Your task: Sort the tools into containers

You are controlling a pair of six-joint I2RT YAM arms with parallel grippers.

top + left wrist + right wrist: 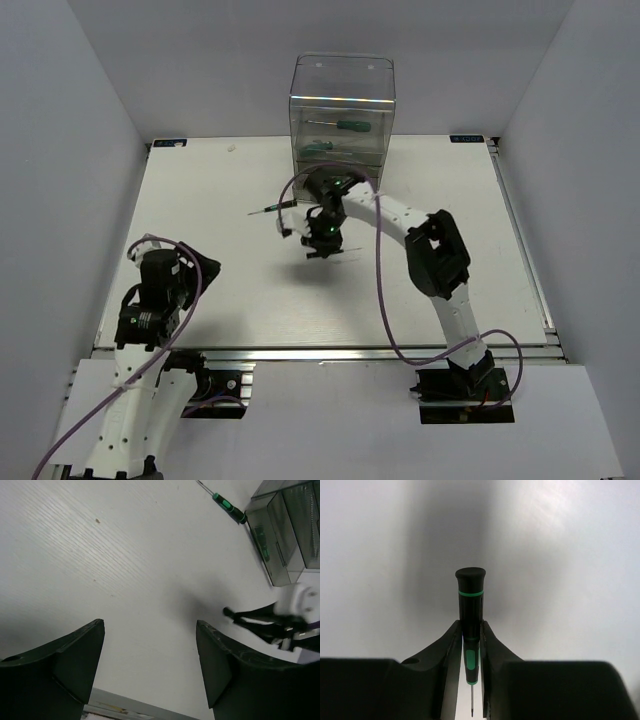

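My right gripper (pixel 318 236) hangs over the middle of the table, in front of the drawer box, shut on a green-and-black screwdriver (pixel 470 611); the handle end sticks out past the fingertips (pixel 454 639). A second screwdriver (pixel 272 208) lies on the table left of the box and shows in the left wrist view (pixel 229 508). The tall transparent box of drawers (pixel 342 95) stands at the far centre; two green-handled screwdrivers (pixel 345 125) lie in its drawers. My left gripper (pixel 150 650) is open and empty, raised at the near left (pixel 205 272). No wrenches show.
The white table (pixel 220 300) is walled by white panels at left, right and back. A metal rail (pixel 330 352) runs along its near edge. The right arm's purple cable (pixel 382 300) loops over the table's centre. The box's lower drawer front (pixel 272 545) shows in the left wrist view.
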